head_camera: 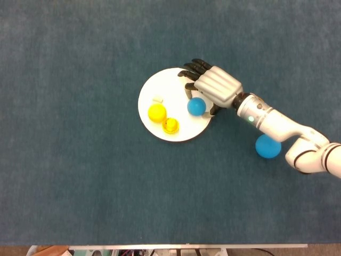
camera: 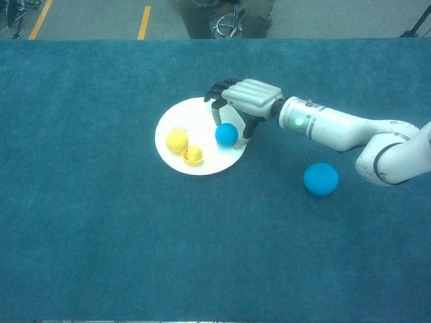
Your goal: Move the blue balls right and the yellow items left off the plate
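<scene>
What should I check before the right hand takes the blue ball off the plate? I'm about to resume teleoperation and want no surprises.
1. Right hand over the blue ball on the plate, fingers curled around its far side: ok.
2. Ball actually gripped: cannot tell; the hand hides the contact in both views.
3. Ball off the white plate: not ok; it sits near the right rim.
4. Drop zone to the right: ok; only the other blue ball lies on the cloth there.
5. Yellow ball and small yellow item apart from the hand: ok.
6. Left hand: not in view.
</scene>
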Robot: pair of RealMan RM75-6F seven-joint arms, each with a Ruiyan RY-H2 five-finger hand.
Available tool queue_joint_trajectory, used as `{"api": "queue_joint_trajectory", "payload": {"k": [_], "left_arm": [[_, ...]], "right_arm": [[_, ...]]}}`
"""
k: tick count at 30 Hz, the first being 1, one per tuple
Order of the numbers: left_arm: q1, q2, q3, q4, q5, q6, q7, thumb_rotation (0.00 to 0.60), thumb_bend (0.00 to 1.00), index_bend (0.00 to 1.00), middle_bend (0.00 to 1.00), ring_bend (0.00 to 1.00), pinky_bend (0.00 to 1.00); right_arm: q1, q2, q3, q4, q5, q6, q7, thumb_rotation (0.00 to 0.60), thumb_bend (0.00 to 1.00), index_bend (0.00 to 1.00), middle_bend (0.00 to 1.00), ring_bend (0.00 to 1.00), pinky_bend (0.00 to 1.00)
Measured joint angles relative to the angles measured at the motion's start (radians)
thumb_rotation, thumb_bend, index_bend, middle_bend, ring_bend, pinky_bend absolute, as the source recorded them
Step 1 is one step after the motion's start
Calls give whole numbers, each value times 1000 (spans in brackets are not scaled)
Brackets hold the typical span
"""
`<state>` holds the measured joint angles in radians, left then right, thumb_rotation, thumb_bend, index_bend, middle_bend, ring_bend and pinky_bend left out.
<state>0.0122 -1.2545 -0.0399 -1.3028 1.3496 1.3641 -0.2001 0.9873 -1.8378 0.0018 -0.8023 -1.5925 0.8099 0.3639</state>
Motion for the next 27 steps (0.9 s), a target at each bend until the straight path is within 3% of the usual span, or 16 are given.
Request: {"api": "queue_joint_trajectory", "payload": {"k": [17,27], "left_arm": [[1,1,-2,0,0,1,-2,600,11,417,485,390,515],[-11,10,-7,-33,7,3,38,600,11,417,485,390,515]], "right_arm": [[-21,36,16,-41,7,53,-5,600,0,553,156,25,43],[-87,212,5,-265,14,123,-117,600,0,565,156,25,44]]}}
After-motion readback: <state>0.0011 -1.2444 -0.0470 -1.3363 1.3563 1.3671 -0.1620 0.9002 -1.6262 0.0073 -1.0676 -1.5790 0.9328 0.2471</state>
